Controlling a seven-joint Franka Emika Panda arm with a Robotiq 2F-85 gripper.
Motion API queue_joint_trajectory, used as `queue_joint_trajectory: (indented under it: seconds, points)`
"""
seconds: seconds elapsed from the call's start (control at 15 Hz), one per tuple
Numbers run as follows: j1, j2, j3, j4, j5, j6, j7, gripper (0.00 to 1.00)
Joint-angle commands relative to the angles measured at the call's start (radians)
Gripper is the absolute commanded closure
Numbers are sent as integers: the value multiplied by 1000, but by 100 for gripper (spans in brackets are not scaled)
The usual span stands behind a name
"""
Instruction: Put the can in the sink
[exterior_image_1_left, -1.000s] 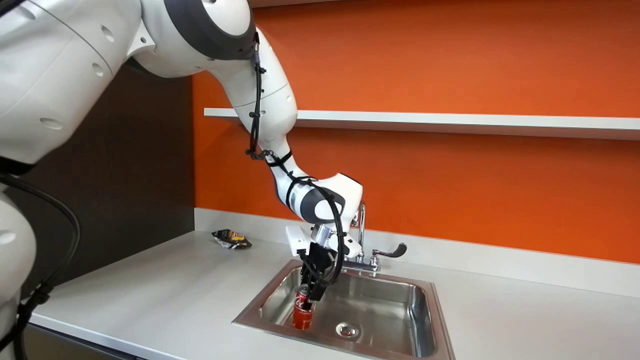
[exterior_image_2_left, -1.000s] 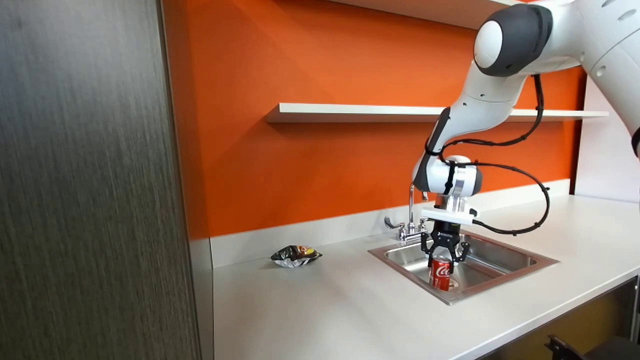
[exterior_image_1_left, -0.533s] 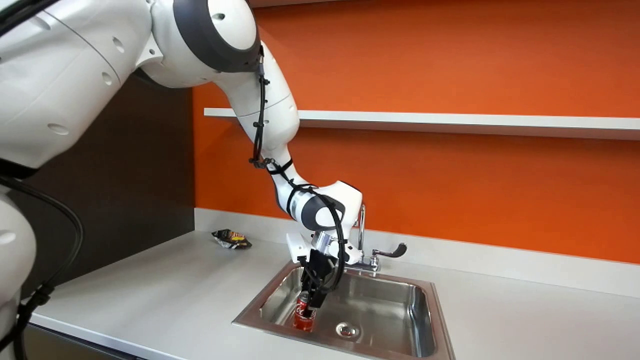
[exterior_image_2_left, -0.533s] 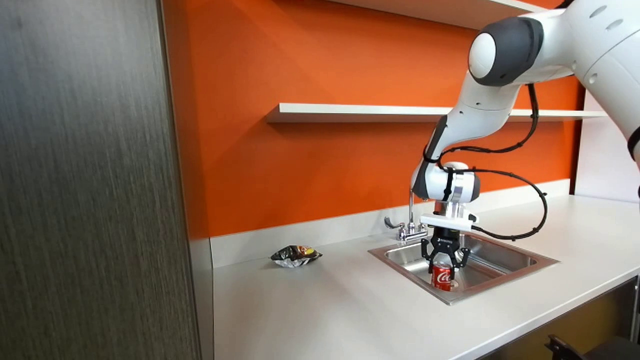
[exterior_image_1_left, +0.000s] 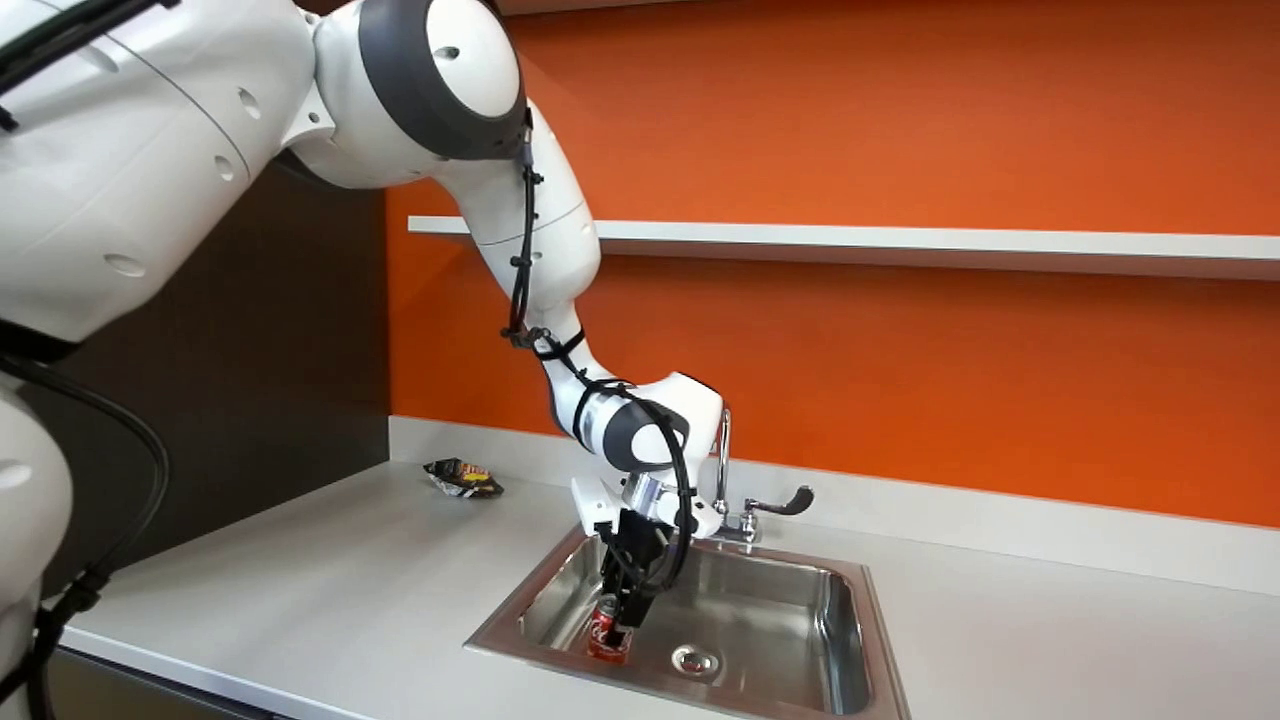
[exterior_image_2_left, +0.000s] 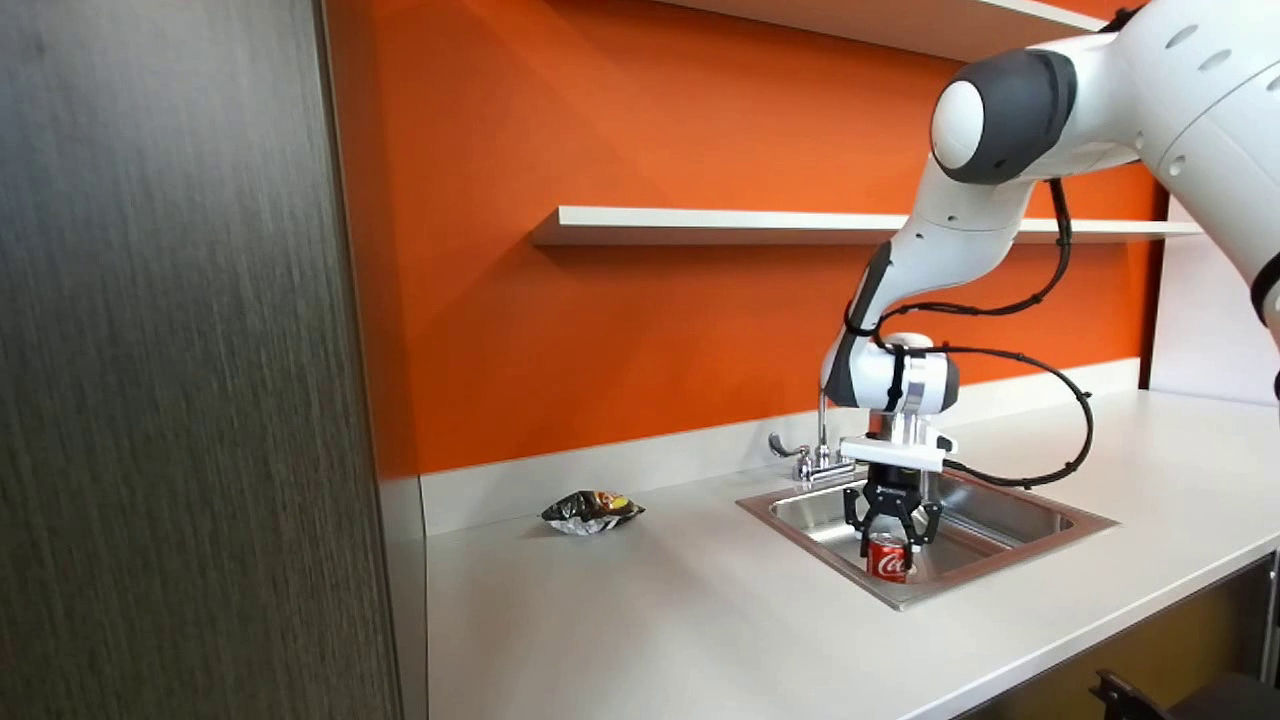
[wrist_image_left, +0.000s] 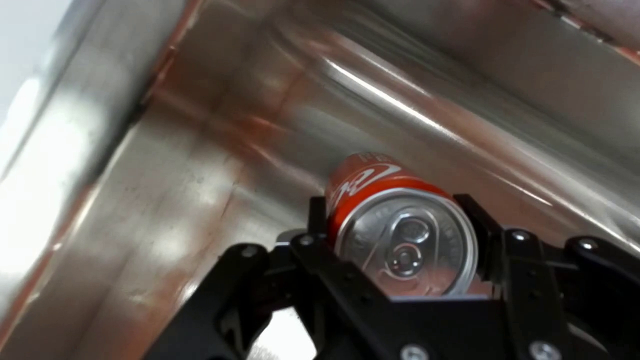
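Note:
The can (exterior_image_1_left: 603, 646) is red with white lettering and a silvery top. It also shows in an exterior view (exterior_image_2_left: 887, 566) and in the wrist view (wrist_image_left: 407, 240). My gripper (exterior_image_2_left: 886, 552) points down with a black finger against each side of the can, shut on it; the gripper also shows in the wrist view (wrist_image_left: 395, 215). The can is roughly upright inside the steel sink (exterior_image_1_left: 886, 655), near one side wall and away from the round drain (exterior_image_1_left: 694, 661). The sink's near rim hides the can's bottom, so I cannot tell if it touches the basin floor.
A chrome faucet (exterior_image_1_left: 722, 465) with a lever handle (exterior_image_1_left: 790, 502) stands behind the sink, close to my wrist. A dark-and-yellow crumpled bag (exterior_image_2_left: 592, 512) lies on the counter (exterior_image_2_left: 620, 620) near the back wall. A white shelf (exterior_image_1_left: 900, 242) runs along the orange wall behind the arm.
The arm and gripper have moved down. The can has gone down with the gripper, deeper into the sink, and less of it shows above the near rim. The bag has not moved.

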Motion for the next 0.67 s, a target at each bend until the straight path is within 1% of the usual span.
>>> queue_joint_trajectory:
  seconds: [0.0,0.13,0.2,0.4,0.6]
  points:
    - [-9,5,13,23,-32,-7,47,14]
    - [-9,5,14,23,-31,-6,52,7]
    - [-8,5,14,24,-32,-6,54,1]
    - [-4,-12,12,11,-34,-4,62,0]
    - [1,-69,9,-34,-40,-14,54,0]
